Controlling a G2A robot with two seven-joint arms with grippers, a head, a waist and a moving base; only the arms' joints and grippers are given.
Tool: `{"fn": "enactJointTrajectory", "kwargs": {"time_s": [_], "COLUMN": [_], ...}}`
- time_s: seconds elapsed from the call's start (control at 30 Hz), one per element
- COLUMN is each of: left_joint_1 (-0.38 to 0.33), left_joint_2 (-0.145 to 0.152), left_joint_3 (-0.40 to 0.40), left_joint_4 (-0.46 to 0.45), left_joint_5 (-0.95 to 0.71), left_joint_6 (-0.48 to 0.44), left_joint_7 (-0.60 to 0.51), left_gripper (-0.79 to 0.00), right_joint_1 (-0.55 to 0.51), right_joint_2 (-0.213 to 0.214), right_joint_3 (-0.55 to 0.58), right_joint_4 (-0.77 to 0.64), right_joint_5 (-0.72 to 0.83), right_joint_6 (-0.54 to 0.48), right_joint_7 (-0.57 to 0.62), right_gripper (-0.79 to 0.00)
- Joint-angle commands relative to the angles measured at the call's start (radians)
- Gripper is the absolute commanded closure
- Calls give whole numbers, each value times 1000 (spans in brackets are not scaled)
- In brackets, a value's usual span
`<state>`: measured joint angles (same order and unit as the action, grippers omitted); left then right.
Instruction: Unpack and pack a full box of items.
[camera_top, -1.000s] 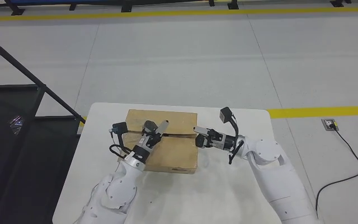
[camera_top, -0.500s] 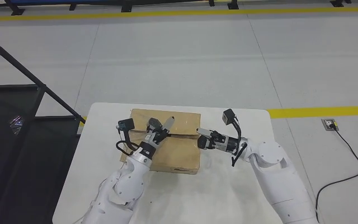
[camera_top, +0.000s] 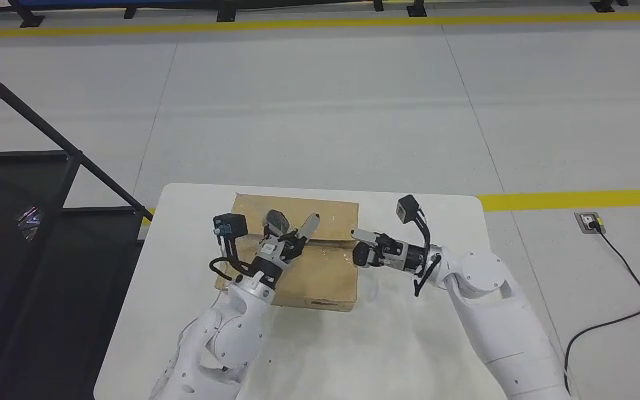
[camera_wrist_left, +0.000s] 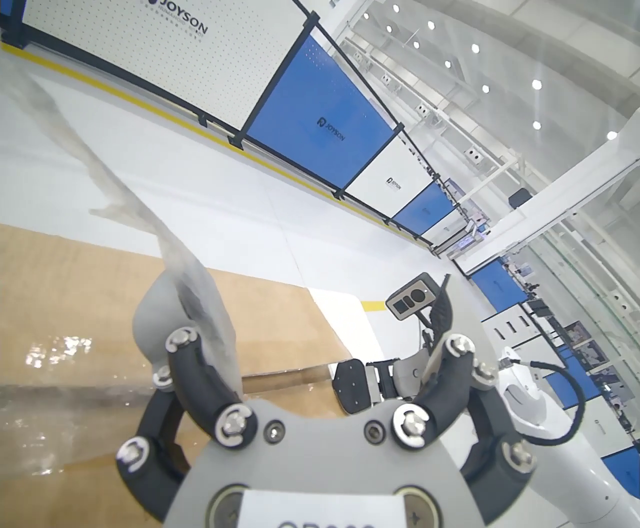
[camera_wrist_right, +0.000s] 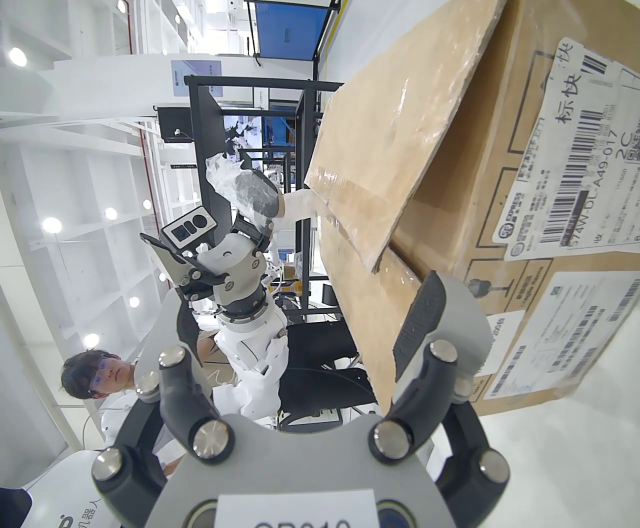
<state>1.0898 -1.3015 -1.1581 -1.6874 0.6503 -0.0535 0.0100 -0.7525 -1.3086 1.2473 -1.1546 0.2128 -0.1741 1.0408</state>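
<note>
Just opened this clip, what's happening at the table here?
A two-armed robot is working on a cardboard box on the white table. The left gripper, open, sits over the top seam with a strip of clear tape clinging to it. The right gripper, also open, is at the box's side edge. The flaps are not yet opened.

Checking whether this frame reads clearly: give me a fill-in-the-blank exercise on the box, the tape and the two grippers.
1. The box stands on a ___ table.
2. A strip of clear ___ clings to one finger of the left gripper.
3. The right gripper, beside the box, has its fingers ___.
Missing words: white; tape; open.
</note>
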Motion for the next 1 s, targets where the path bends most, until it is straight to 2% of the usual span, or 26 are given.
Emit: {"fn": "enactJointTrajectory", "kwargs": {"time_s": [0.0, 0.43, 0.8, 0.97], "left_joint_1": [-5, -37, -74, -47], "left_joint_2": [0, -13, -31, -32], "left_joint_3": [3, 41, 78, 57], "left_joint_4": [-2, -18, 31, -10], "left_joint_5": [28, 102, 115, 95], "left_joint_6": [12, 41, 59, 32], "left_joint_7": [-16, -64, -74, -39], "left_gripper": [-785, -785, -785, -785], "right_joint_1": [2, -1, -53, -102], "right_joint_2": [1, 9, 26, 37], "right_joint_3": [-2, -12, 28, 77], "right_joint_4": [3, 8, -43, -93], "right_joint_5": [2, 19, 40, 70], "right_joint_6": [-2, -19, -52, -114], "right_joint_7": [1, -2, -28, -63], "right_gripper": [-785, -785, -785, -785]}}
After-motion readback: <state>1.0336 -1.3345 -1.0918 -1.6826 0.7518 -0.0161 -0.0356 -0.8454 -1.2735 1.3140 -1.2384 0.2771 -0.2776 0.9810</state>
